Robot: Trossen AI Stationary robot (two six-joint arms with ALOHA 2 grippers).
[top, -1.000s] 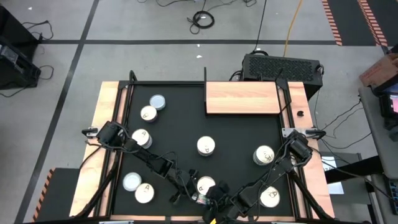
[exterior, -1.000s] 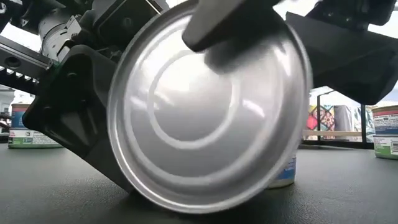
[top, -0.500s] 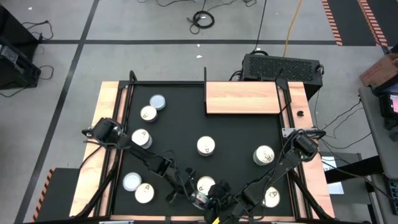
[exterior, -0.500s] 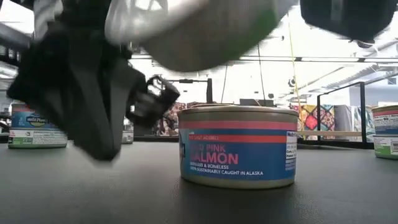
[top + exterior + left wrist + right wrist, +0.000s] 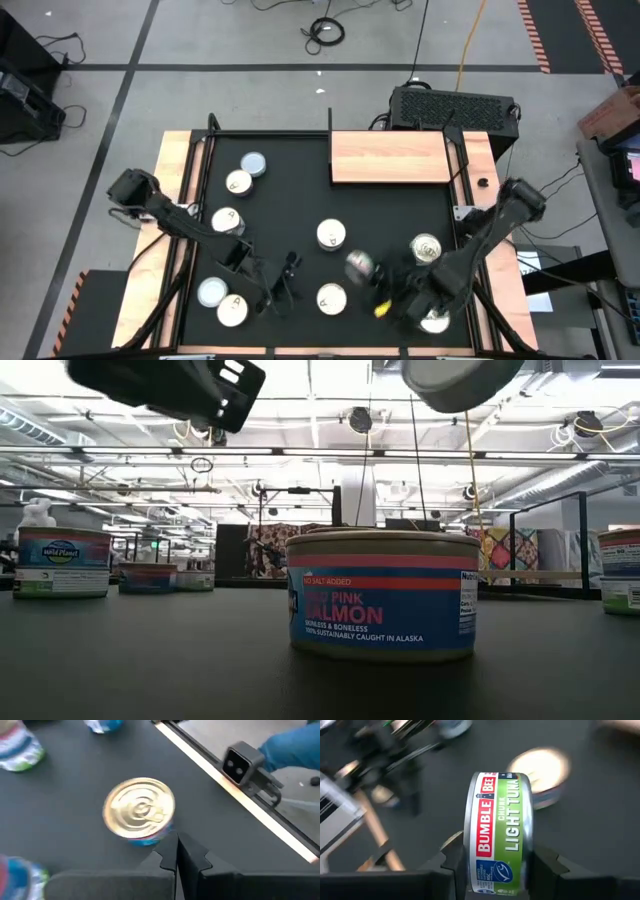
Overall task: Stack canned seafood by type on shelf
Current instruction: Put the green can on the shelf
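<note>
Your right gripper (image 5: 497, 870) holds a tuna can (image 5: 498, 832).
Its fingers squeeze the can's flat sides; left gripper (image 5: 176, 851) fingers are together.

Right gripper (image 5: 368, 268) lifted tuna tin (image 5: 497, 837) — arms parted.

**Gold-topped can just ahead of the closed left fingers**

We see 1 can (image 5: 140, 815) with a gold pull-tab lid and a blue side standing upright on the black mat (image 5: 75, 790). The left gripper (image 5: 176, 856) sits just beside the can, its 2 dark fingers pressed together with nothing between them. Beyond the can, 2 more tins (image 5: 17, 750) show only in part. A pale wooden strip (image 5: 235, 802) edges the mat, well apart from the can.
</note>
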